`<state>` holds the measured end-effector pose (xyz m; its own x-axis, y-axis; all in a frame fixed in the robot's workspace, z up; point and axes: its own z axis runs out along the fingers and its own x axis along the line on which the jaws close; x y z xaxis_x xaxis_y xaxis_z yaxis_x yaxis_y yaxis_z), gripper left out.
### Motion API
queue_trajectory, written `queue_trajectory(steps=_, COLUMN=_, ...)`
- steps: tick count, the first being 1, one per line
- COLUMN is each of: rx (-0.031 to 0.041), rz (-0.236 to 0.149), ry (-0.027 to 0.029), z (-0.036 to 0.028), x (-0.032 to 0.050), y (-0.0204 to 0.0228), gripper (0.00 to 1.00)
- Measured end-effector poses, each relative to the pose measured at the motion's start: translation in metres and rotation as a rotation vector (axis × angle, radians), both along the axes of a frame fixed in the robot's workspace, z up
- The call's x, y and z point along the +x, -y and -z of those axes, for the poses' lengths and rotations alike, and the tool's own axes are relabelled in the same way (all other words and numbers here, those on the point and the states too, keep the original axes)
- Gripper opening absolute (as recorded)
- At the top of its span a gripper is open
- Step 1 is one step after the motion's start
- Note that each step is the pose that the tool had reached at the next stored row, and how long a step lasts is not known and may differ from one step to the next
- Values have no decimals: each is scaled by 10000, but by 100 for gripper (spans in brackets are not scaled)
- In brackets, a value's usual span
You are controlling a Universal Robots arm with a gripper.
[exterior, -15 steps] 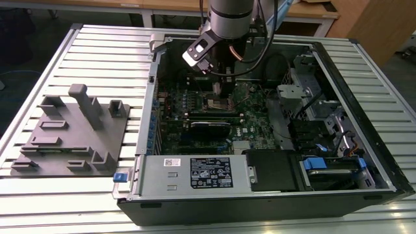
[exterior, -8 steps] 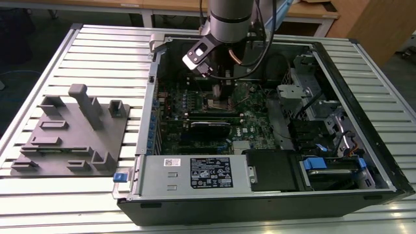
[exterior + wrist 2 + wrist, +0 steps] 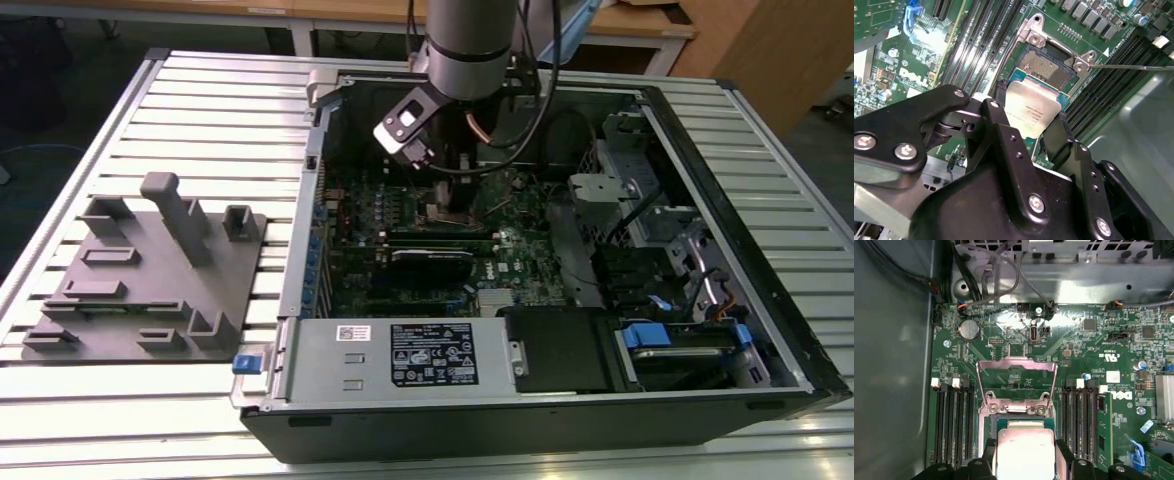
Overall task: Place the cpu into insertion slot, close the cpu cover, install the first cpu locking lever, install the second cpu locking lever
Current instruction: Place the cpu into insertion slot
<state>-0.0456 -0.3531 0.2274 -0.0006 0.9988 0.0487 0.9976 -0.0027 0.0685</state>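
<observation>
A slatted metal table [image 3: 120, 420] carries an open computer case [image 3: 534, 425] lying on its side. A grey moulded fixture [image 3: 147, 290] sits beside it at the exterior view's left. The arm [image 3: 467, 40] reaches down into the case, over the green motherboard [image 3: 527, 270]. In the first wrist view the cpu cover [image 3: 1016, 361] is swung open, tipped back off its seat. The gripper [image 3: 1030, 117] is clamped on the cpu [image 3: 1034, 105], a finger [image 3: 999, 115] pressed against each side. It holds the chip over the near part of the socket [image 3: 1046, 67], whose gold contacts show bare beyond the chip's edge.
</observation>
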Motion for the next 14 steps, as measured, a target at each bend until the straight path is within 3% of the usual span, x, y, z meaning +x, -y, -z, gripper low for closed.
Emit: queue_trajectory(steps=14, rx=-6, rz=-2, ry=0, z=59, x=-1, y=-3, gripper=54)
